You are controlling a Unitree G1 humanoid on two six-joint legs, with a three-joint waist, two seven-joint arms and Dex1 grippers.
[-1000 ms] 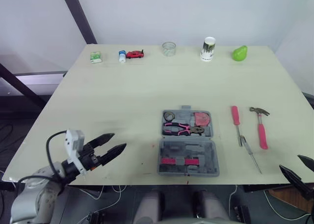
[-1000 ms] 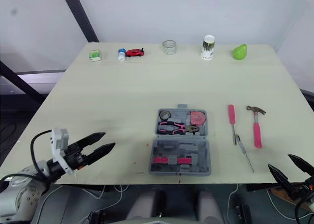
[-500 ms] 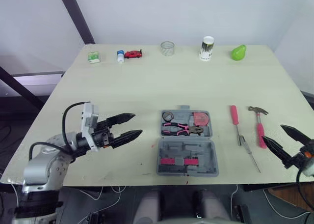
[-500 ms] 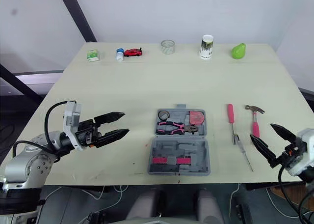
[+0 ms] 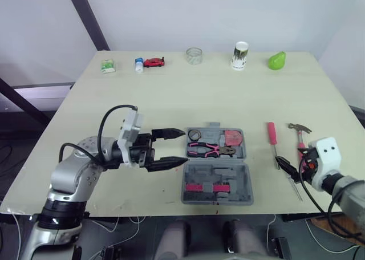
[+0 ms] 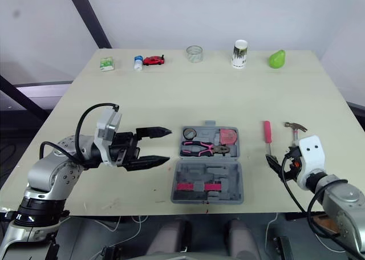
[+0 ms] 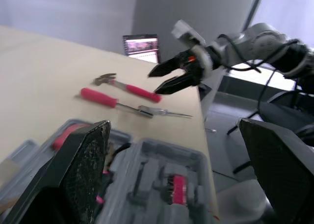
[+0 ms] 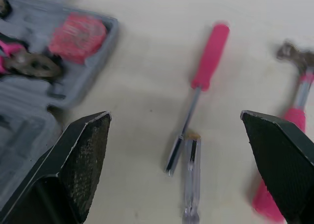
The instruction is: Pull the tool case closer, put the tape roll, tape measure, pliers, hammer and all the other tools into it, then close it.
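I find the tool case (image 5: 248, 183) open at 6 o'clock on the table (image 5: 142, 100). The left gripper (image 5: 183, 147), spread wide and empty, sits at its 9 o'clock. The right gripper (image 8: 175, 116), likewise, sits at its 3 o'clock.

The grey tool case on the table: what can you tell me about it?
The tool case lies open and flat on the table near its front edge: grey moulded plastic, two joined halves. The far half holds a dark tape roll, pink-handled pliers and a pink tape measure; the near half shows pink inserts.
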